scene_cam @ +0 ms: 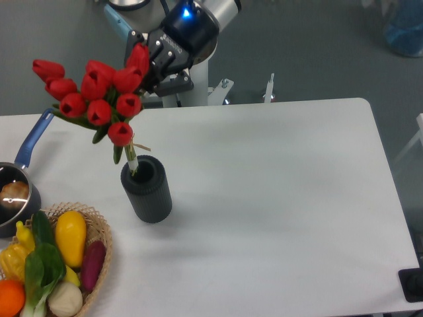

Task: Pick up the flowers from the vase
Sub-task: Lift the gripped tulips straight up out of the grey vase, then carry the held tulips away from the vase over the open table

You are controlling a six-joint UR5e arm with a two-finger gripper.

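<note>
The flowers (92, 99) are pinched by the gripper (147, 66); their stems are barely inside the vase (147, 189), which could be tipped if snagged.

The flowers (92, 99) are red with green leaves and pale stems. The vase (147, 189) is dark grey and ribbed. The counter (277, 198) is white. The tool (153, 63) is black.

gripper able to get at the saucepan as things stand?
Probably not: the gripper is shut on the flowers, stem tips at the vase mouth. The saucepan itself lies unobstructed.
</note>
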